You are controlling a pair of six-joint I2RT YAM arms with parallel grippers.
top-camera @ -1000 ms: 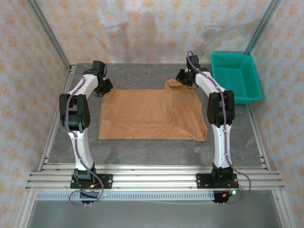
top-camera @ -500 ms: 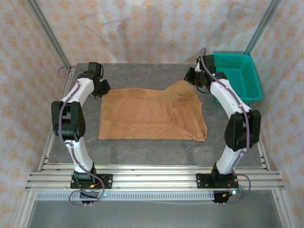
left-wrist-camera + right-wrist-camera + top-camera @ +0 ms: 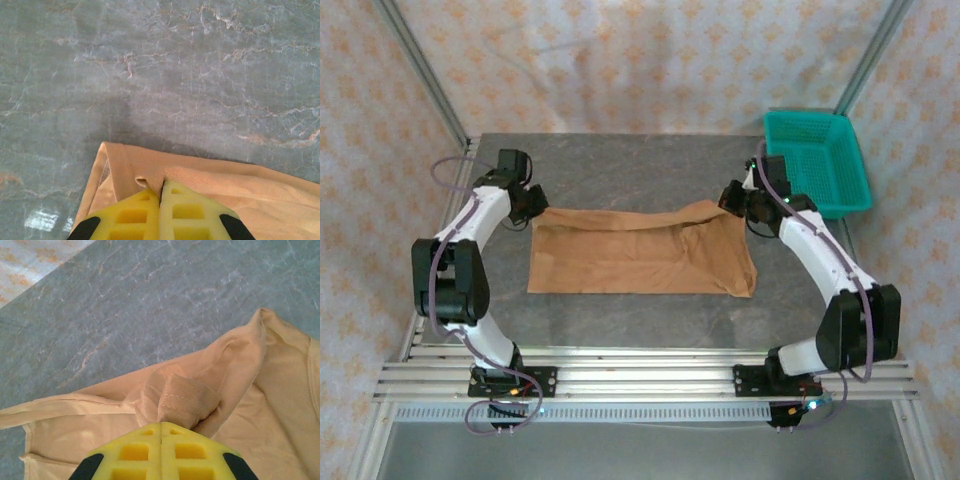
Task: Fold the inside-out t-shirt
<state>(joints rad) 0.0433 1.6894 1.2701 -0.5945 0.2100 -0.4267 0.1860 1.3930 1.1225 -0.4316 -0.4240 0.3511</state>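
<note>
We pinch the shirt (image 3: pixel 635 252) at its two far corners.
Our left gripper (image 3: pixel 162 186) is clamped on a fold of the shirt's edge, and our right gripper (image 3: pixel 161 425) is closed on a bunched, stitched hem. The shirt lies mostly flat in the middle of the table (image 3: pixel 620 165), creased near the right gripper. A teal basket (image 3: pixel 817 160) sits at the table's far right corner.
</note>
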